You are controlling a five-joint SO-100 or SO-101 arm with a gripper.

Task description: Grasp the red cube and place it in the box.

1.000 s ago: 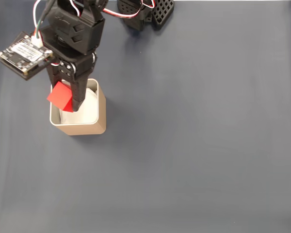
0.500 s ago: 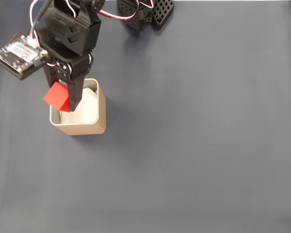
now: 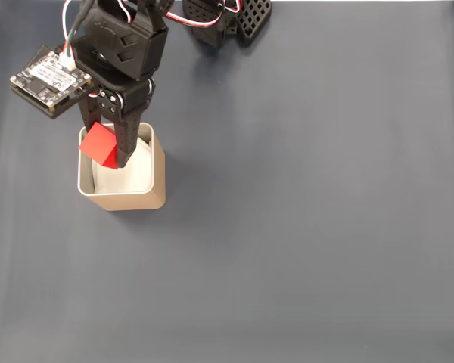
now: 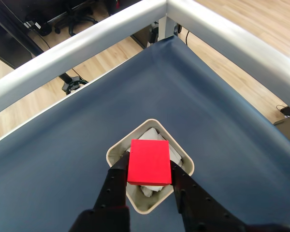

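Note:
The red cube (image 3: pixel 100 144) hangs above the upper left part of the box (image 3: pixel 158 174), clamped between the black fingers of my gripper (image 3: pixel 106 148). The box is tan with a pale rim and white lining and stands on the dark blue cloth at the left of the fixed view. In the wrist view the cube (image 4: pixel 149 161) sits between my two fingers with my gripper (image 4: pixel 149 170) shut on it, directly over the box (image 4: pixel 183 160), whose white lining shows around the cube.
The arm's black base (image 3: pixel 223 19) stands at the top edge of the fixed view. A circuit board (image 3: pixel 49 77) sticks out left of the wrist. In the wrist view a metal frame rail (image 4: pixel 217 34) borders the cloth's corner.
The gripper with the cube has shifted slightly right and up in the fixed view, from the box's left rim to over its opening. The box has not moved.

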